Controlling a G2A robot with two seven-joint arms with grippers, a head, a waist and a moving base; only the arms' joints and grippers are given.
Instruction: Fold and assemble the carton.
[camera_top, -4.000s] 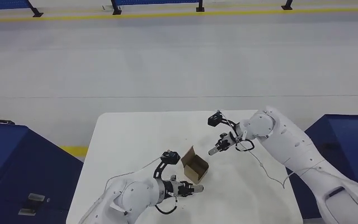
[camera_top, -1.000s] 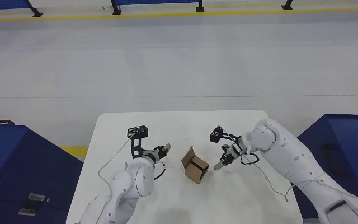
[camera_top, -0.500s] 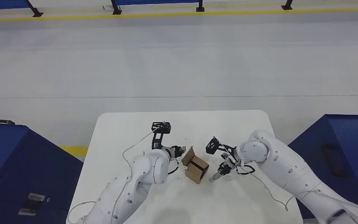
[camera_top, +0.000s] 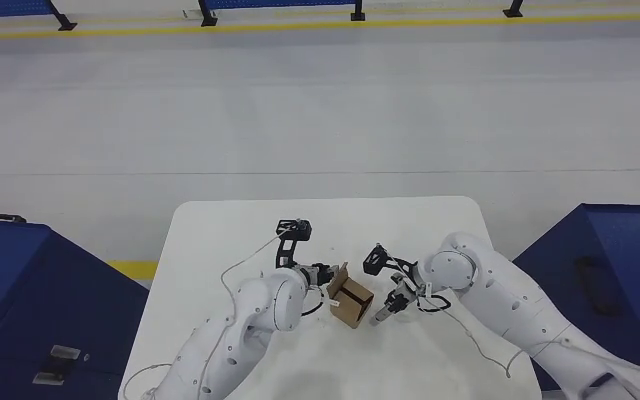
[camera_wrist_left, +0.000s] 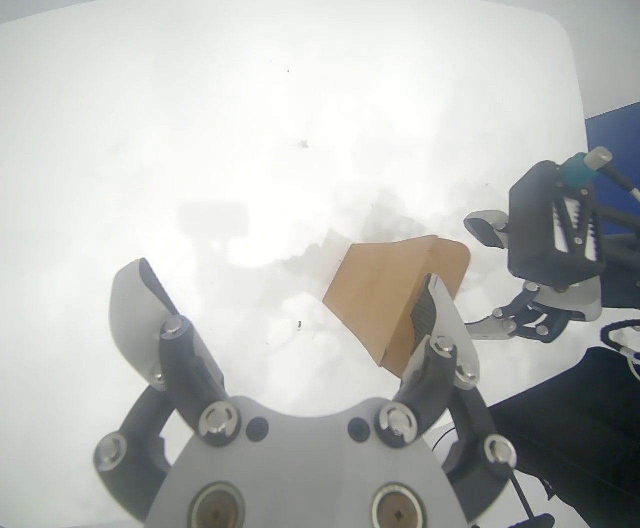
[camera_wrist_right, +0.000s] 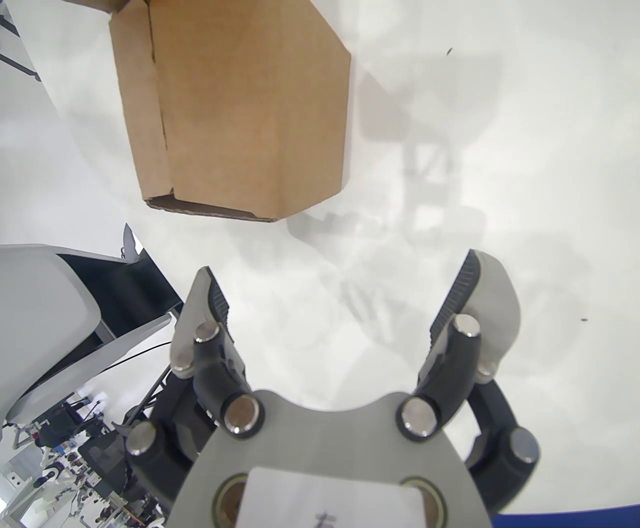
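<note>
In the last seconds I have brought both arms in toward the carton (camera_top: 349, 299), which lies near the middle of the white desk (camera_top: 220, 240) and has kept its place there. Four seconds ago the left arm was low at the near edge of the desk and the right arm was held back. One second ago the left claw (camera_top: 323, 274) was already close to the cardboard, and now it is at the carton's left side. Its jaws are spread wide and grip nothing. In the left wrist view one finger (camera_wrist_left: 434, 305) lies against a brown wall of the carton, while the other stands over bare desk. The right claw (camera_top: 384, 310) has also closed in and is now just beside the opposite side. It is wide open too, with nothing between the jaws, and in its own wrist view the carton sits a little ahead of them, not touching. I judge from this that the approach is finished and the folding itself is not yet done: the carton is now bracketed from two sides, so one claw can steady it while the other presses a flap. As for direction, in the top view the long axis seems to run diagonally across the desk, from the far left to the near right. One flap (camera_top: 338, 278) stands up at the far-left end, toward the left claw. I cannot tell which way the open mouth faces.
</note>
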